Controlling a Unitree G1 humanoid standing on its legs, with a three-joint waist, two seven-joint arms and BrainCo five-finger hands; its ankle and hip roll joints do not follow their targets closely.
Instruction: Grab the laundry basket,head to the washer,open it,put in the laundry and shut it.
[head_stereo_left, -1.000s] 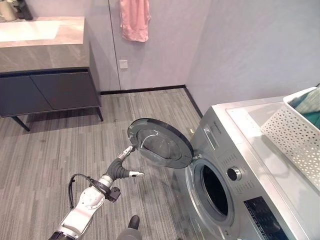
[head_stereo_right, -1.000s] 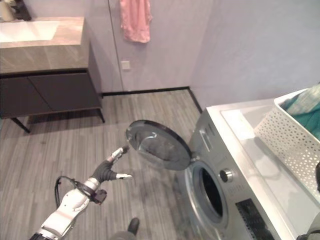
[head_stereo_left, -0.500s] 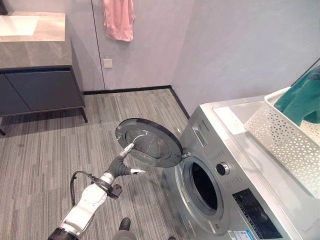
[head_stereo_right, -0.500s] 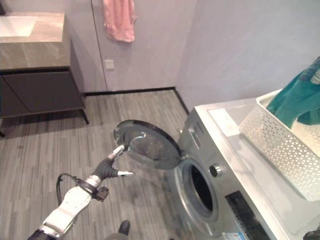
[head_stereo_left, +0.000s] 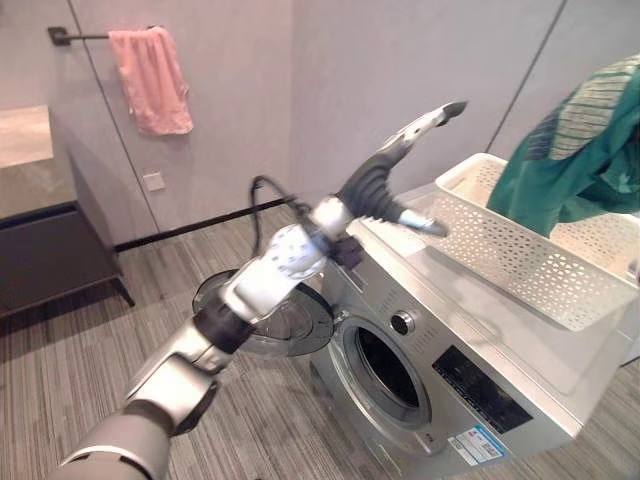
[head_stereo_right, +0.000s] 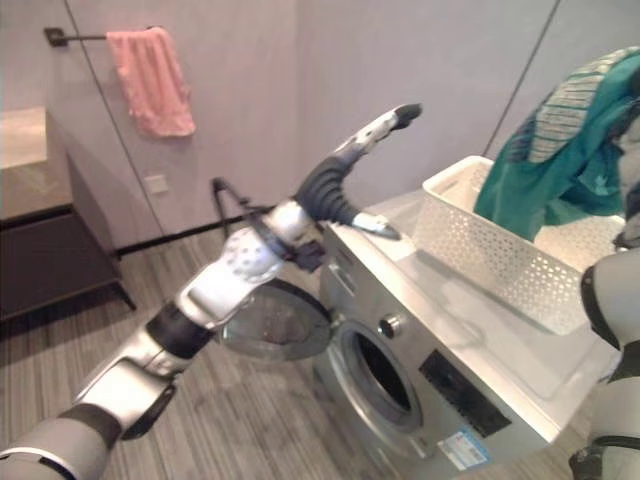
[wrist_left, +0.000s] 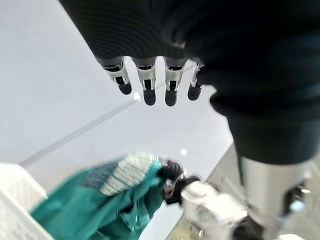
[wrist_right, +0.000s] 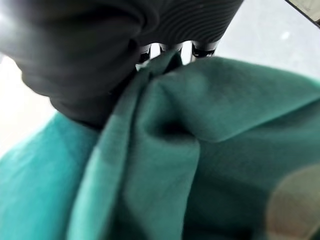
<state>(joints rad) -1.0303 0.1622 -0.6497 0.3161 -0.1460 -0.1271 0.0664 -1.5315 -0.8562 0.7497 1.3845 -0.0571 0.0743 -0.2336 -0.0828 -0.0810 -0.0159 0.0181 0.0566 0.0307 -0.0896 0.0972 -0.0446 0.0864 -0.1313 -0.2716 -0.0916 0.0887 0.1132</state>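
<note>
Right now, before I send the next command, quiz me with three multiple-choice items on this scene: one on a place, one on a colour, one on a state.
1. Where does the white laundry basket stand?
A. On the floor
B. On top of the washer
C. Inside the drum

2. What colour is the towel on the wall rail?
A. Pink
B. Blue
C. Yellow

3. How is the washer door?
A. Shut
B. Taken off
C. Swung open

Answers:
1 B: the basket sits on the top of the washer, with the teal garment lifted above it by the right hand.
2 A: the towel on the rail is plainly pink.
3 C: the round door hangs out to the side and the drum opening shows dark, while the left hand is raised, fingers straight.
</note>
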